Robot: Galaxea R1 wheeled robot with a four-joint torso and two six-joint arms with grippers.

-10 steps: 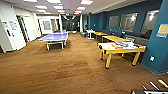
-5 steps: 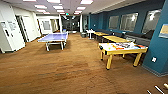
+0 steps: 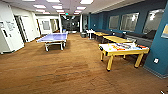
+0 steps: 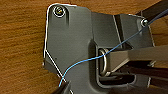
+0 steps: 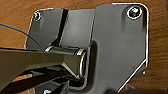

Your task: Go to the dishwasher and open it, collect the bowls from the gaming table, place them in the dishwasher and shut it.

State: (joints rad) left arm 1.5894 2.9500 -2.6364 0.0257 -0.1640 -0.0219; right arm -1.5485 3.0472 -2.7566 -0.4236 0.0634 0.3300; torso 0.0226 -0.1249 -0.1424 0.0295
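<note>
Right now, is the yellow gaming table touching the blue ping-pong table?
Apart. The head view shows bare wood floor between the gaming table and the ping-pong table.

Your left wrist plate (image 4: 72, 42) is facing down over the wood floor (image 4: 20, 50), with its jointed bar (image 4: 135, 58) lying across it and a thin blue wire (image 4: 105, 53) looping past; your right wrist plate (image 5: 115, 45) is hanging the same way, its jointed bar (image 5: 40, 61) crossing it; neither claw's fingers are making themselves out.
</note>
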